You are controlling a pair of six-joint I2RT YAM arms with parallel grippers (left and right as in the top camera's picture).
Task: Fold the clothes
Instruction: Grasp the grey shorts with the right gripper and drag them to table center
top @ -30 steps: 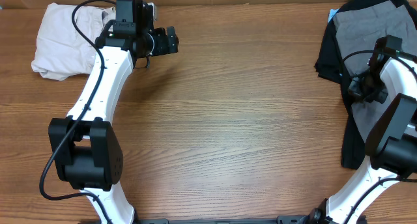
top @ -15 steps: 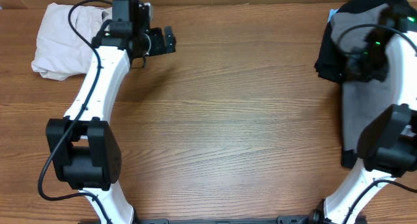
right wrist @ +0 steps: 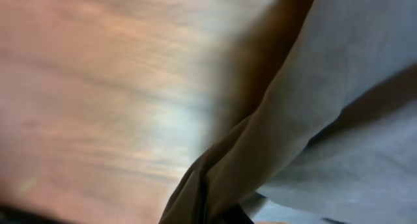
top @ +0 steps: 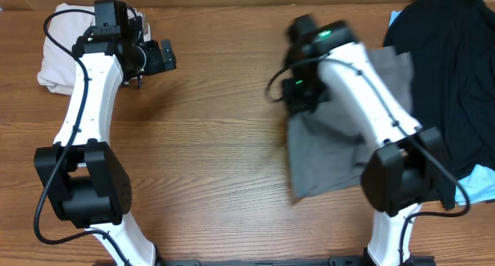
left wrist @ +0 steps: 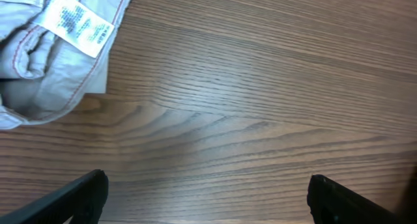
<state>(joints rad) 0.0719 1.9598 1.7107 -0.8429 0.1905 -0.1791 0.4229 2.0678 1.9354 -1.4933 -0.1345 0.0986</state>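
Observation:
The mid-grey shorts (top: 329, 154) hang from my right gripper (top: 298, 96) over the middle right of the table. They fill the right half of the right wrist view (right wrist: 339, 107), bunched at the jaws, which are hidden. The gripper is shut on the shorts. A black T-shirt (top: 452, 73) lies at the far right. A cream garment (top: 58, 53) with a white label (left wrist: 77, 21) lies at the far left. My left gripper (top: 158, 57) is open and empty over bare wood just right of it; its fingertips (left wrist: 208, 195) show wide apart.
A light blue cloth (top: 479, 185) peeks from under the black T-shirt at the right edge. The wooden table (top: 209, 158) runs between the two arms.
My right gripper has pulled the grey shorts off the black T-shirt and swung left toward the table's middle. My left arm has drawn back a little to the left.

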